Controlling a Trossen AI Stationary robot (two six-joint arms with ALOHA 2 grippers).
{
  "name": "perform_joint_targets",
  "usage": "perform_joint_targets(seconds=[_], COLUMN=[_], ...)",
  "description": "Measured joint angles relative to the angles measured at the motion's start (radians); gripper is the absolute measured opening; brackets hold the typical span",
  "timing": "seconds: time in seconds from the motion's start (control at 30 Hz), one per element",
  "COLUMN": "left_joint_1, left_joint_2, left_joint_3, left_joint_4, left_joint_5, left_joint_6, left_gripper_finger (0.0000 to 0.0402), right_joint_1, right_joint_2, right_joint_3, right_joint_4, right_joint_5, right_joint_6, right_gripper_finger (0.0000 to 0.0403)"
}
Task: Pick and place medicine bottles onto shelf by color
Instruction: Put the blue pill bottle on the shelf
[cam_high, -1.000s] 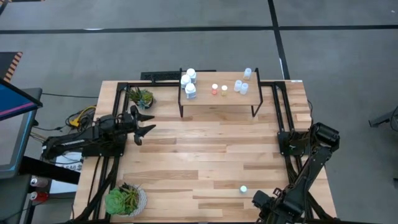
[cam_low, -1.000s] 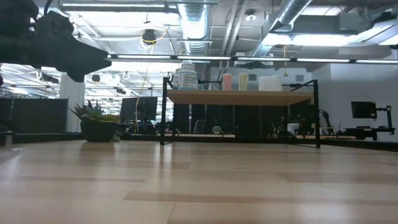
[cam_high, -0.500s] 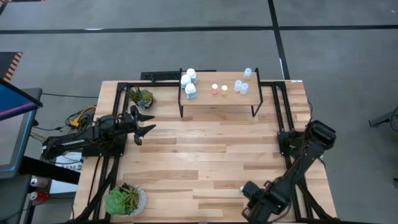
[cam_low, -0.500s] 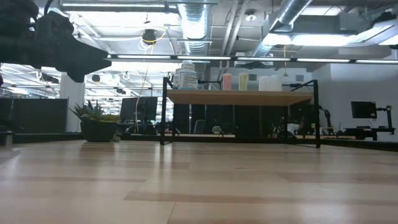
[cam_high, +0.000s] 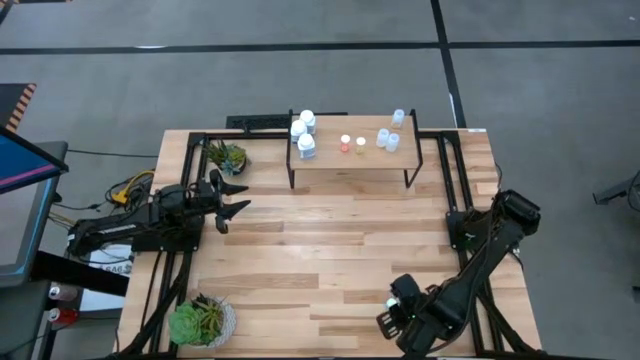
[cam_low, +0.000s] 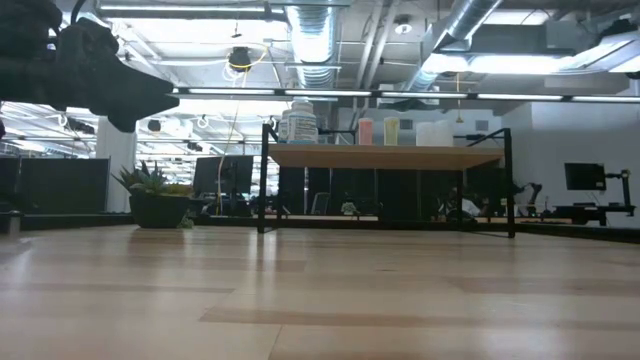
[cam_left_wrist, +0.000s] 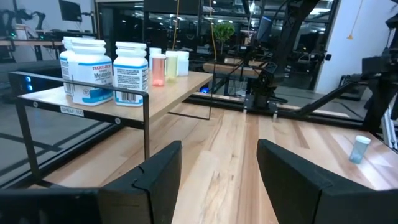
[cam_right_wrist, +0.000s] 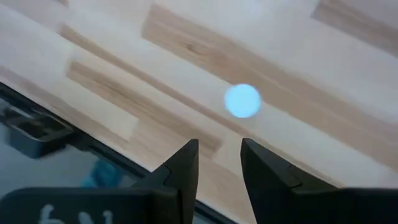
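Note:
One small pale-blue medicine bottle (cam_left_wrist: 359, 149) with a white cap (cam_right_wrist: 242, 101) stands upright on the table's near right part. My right gripper (cam_right_wrist: 217, 163) hangs above it, pointing steeply down, open, with the cap ahead of its fingertips and nothing between them. In the high view my right gripper (cam_high: 398, 312) partly covers this bottle. The shelf (cam_high: 350, 155) stands at the far middle and carries white bottles (cam_high: 302, 135), two reddish and yellowish ones (cam_high: 352, 144) and pale-blue ones (cam_high: 390, 135). My left gripper (cam_left_wrist: 217, 168) waits open and level at the table's left edge.
A potted plant (cam_high: 203, 320) stands at the near left corner and another (cam_high: 227, 156) at the far left, beside the shelf. Black frame rails (cam_high: 455, 190) run along the table's sides. Bare planks (cam_high: 330, 250) lie between the shelf and the near edge.
My right gripper has swung from the near right corner toward the table's left and a little up, rolling its wrist, and now hangs over the lone bottle. The bottle has stayed where it was.

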Motion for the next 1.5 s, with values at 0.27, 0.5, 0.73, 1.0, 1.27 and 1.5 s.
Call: perform_joint_targets(seconds=[0.27,0.5,0.73,1.0,1.27,1.5], left_joint_1=[0.000,0.000,0.000,0.000,0.000,0.000], left_joint_2=[0.000,0.000,0.000,0.000,0.000,0.000], left_joint_3=[0.000,0.000,0.000,0.000,0.000,0.000], left_joint_4=[0.000,0.000,0.000,0.000,0.000,0.000], left_joint_5=[0.000,0.000,0.000,0.000,0.000,0.000], left_joint_6=[-0.003,-0.002,-0.002,-0.004,-0.004,0.001], left_gripper_finger=[0.0196,0.0196,0.0196,0.0196,0.0196,0.0196], right_joint_1=[-0.017,-0.021,-0.027,-0.036,-0.081,-0.100], right_joint_2=[0.000,0.005,0.004,0.005,0.055,0.067], right_joint_3=[0.010,0.010,-0.041,-0.054,-0.053,-0.053], right_joint_4=[-0.031,-0.054,-0.028,-0.004,0.014,0.016], right_joint_5=[0.036,0.012,-0.052,-0.052,-0.089,-0.103], right_joint_6=[0.109,0.103,0.122,0.078,-0.023,-0.063], right_gripper_finger=[0.0167,0.0215,0.0234,0.0235,0.0245,0.0274])
